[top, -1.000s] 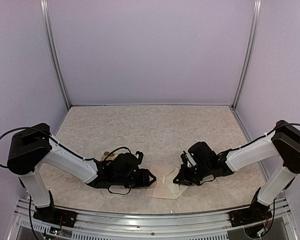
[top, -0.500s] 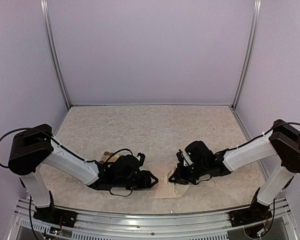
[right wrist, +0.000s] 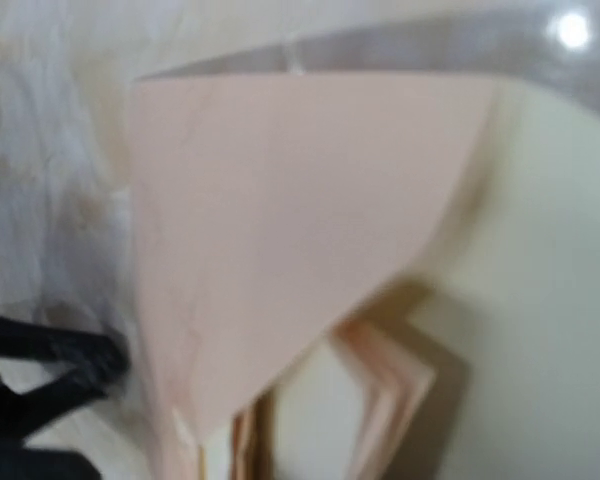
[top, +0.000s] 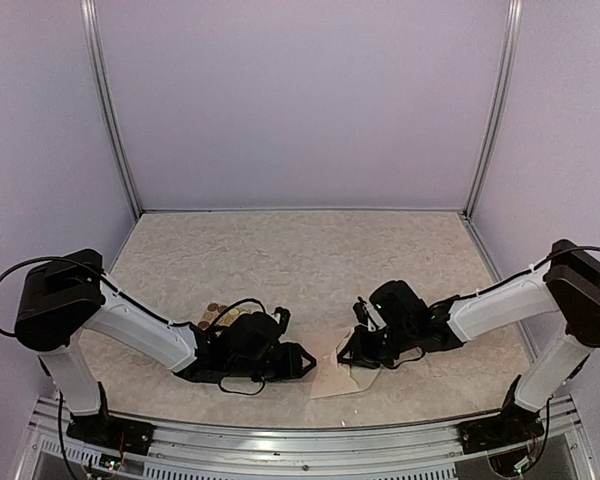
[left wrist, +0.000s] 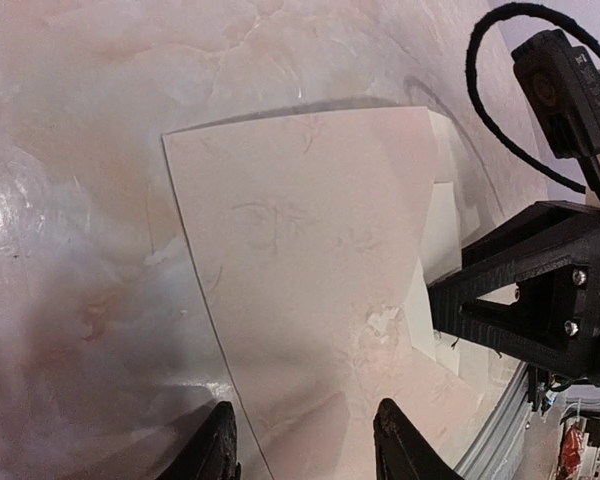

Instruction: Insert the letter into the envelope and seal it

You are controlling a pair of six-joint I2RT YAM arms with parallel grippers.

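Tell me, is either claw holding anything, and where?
Left claw open, gripping nothing, over the envelope edge. Right claw sits at its flap; grip cannot be told.

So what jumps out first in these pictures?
The left arm and right arm, white with black ends, bend low toward each other over the marbled table. Between them, near the front edge, lies a pale pink envelope. Gold round stickers peek out behind the left arm.

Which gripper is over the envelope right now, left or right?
The right gripper: it sits over the right half of the envelope. The left gripper is only at the envelope's left edge, jaws apart.
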